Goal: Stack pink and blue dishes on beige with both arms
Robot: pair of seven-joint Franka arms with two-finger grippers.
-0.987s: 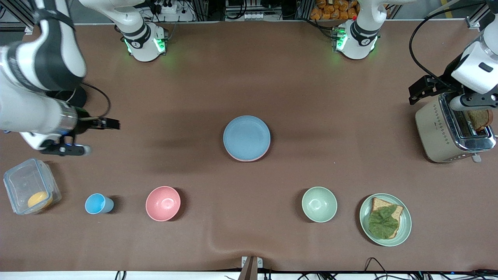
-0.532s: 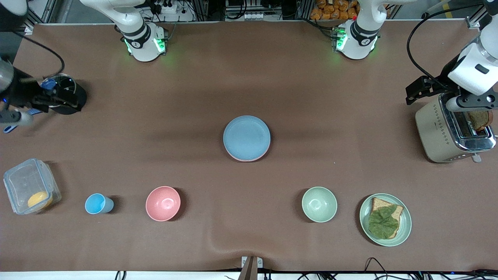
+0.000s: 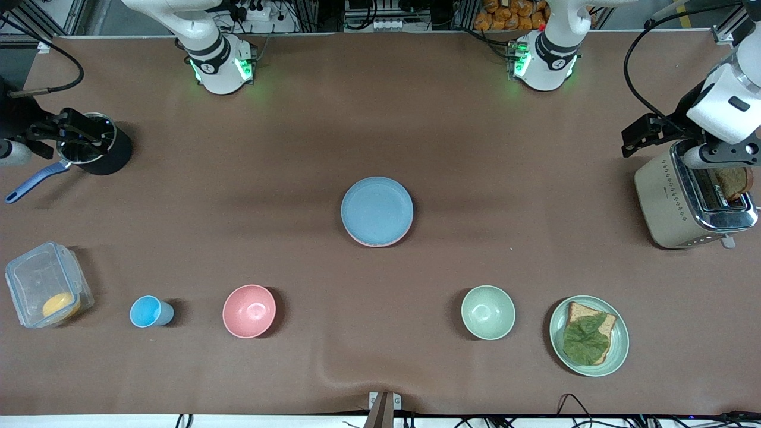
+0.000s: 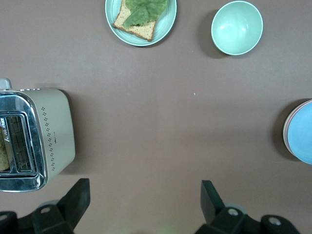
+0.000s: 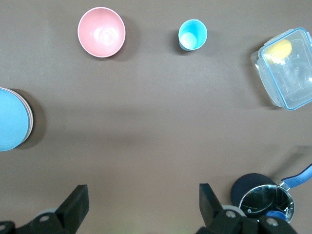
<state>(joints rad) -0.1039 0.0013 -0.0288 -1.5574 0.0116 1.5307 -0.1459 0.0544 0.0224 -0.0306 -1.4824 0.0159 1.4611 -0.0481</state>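
The light blue plate (image 3: 377,210) lies at the middle of the table on top of a stack. A pink plate's rim (image 3: 371,244) peeks out under its edge nearest the front camera. No beige plate shows; whatever lies lower in the stack is hidden. The stack also shows at the edge of the left wrist view as the blue plate (image 4: 302,132), and in the right wrist view as the blue plate (image 5: 10,126). My left gripper (image 3: 645,135) (image 4: 145,189) hangs open and empty beside the toaster. My right gripper (image 3: 68,134) (image 5: 142,192) is open and empty over the black pot.
A toaster (image 3: 672,199) holding bread stands at the left arm's end. Nearer the front camera are a green plate (image 3: 622,343) with a sandwich, a green bowl (image 3: 488,312), a pink bowl (image 3: 249,311), a blue cup (image 3: 148,311) and a clear container (image 3: 41,282). A black pot (image 3: 110,156) sits at the right arm's end.
My right arm has risen over the black pot at the table's end. The left gripper has barely shifted beside the toaster. The plates have not moved.
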